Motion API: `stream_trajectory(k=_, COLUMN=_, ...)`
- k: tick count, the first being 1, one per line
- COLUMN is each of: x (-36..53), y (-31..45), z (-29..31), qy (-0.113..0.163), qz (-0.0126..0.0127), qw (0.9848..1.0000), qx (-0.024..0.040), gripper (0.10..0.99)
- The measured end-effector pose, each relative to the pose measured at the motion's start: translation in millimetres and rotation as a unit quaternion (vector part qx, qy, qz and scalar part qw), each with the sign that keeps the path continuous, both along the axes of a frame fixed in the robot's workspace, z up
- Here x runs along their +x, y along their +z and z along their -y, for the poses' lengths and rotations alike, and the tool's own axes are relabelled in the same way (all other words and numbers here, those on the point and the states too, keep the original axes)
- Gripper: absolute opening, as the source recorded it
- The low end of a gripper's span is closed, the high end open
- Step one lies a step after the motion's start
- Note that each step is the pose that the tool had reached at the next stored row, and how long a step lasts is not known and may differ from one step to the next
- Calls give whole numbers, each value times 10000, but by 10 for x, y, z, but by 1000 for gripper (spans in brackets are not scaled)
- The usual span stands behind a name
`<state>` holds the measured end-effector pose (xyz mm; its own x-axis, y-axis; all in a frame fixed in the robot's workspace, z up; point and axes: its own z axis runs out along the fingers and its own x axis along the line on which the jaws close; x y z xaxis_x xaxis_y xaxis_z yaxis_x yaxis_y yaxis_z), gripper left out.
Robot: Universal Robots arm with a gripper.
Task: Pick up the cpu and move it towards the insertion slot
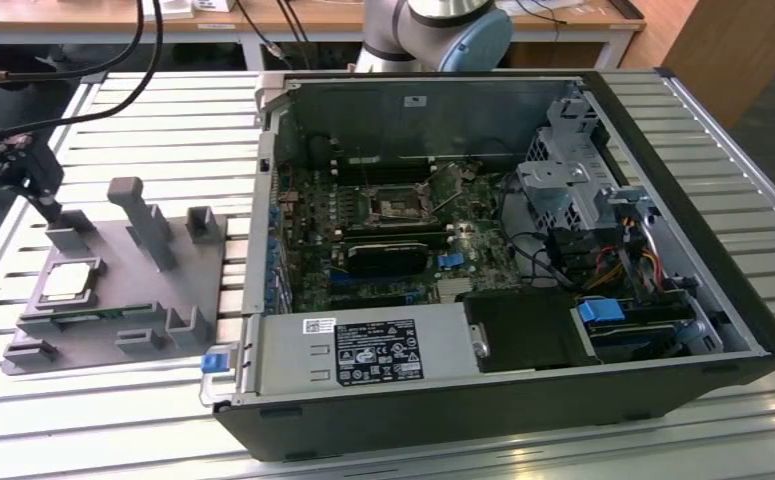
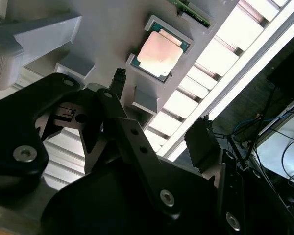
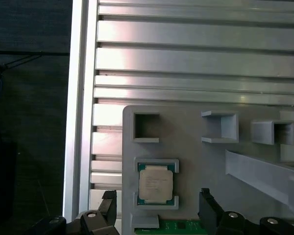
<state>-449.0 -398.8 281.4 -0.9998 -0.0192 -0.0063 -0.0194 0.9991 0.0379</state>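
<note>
On the slatted metal bench (image 1: 160, 110), toward the exterior view's left, a grey tray (image 1: 127, 285) with upright posts and small pockets. In its square recess, flat and lid up, the cpu (image 1: 70, 283), silvery with a green rim, untouched and not yet lifted. Just beside the cpu on the same tray, a narrow green memory stick (image 1: 94, 318). Over the tray's edge at the exterior view's left, black jaws spread wide, nothing between them, held off the tray and clear of the cpu. In the first wrist view, one black fingertip (image 3: 109, 198) to each side of the cpu (image 3: 157, 182), with the gap wider than the chip. In the second wrist view, the cpu (image 2: 159, 51) in its recess beyond the fingers (image 2: 119, 76), apart from both. Just beside the tray, toward the exterior view's right, an open black computer case (image 1: 494, 420) lying on its side, board facing up. Near the middle of that board, the insertion slot (image 1: 397, 205): a square metal frame with a dark centre, well apart from the cpu and from the jaws. Behind the case, the arm's grey and blue base (image 1: 447, 25).
</note>
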Motion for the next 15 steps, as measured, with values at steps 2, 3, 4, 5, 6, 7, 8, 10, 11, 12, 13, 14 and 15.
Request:
stream_trajectory(k=2, x=-3, y=-15, z=0, qy=0, qz=0, qw=10000, qx=0, gripper=761)
stream_trajectory(k=3, x=-5, y=-23, z=1, qy=0, qz=0, qw=10000, qx=0, gripper=761)
stream_trajectory(k=4, x=-6, y=-30, z=1, qy=0, qz=0, qw=10000, qx=0, gripper=761)
stream_trajectory(k=5, x=-8, y=-38, z=1, qy=0, qz=0, qw=10000, qx=0, gripper=761)
stream_trajectory(k=6, x=-10, y=-46, z=1, qy=0, qz=1, qw=10000, qx=0, gripper=761)
stream_trajectory(k=7, x=-12, y=-53, z=2, qy=0, qz=0, qw=10000, qx=0, gripper=761)
stream_trajectory(k=8, x=-14, y=-60, z=3, qy=0, qz=0, qw=10000, qx=0, gripper=761)
stream_trajectory(k=10, x=-17, y=-78, z=5, qy=0, qz=1, qw=10000, qx=0, gripper=761)
stream_trajectory(k=11, x=-20, y=-89, z=7, qy=0, qz=1, qw=10000, qx=0, gripper=761)
stream_trajectory(k=12, x=-23, y=-100, z=8, qy=-1, qz=1, qw=10000, qx=0, gripper=761)
stream_trajectory(k=13, x=-25, y=-112, z=10, qy=-1, qz=1, qw=10000, qx=0, gripper=761)
stream_trajectory(k=14, x=-25, y=-127, z=15, qy=0, qz=0, qw=10000, qx=0, gripper=761)
stream_trajectory(k=15, x=-26, y=-143, z=20, qy=0, qz=0, qw=10000, qx=0, gripper=761)
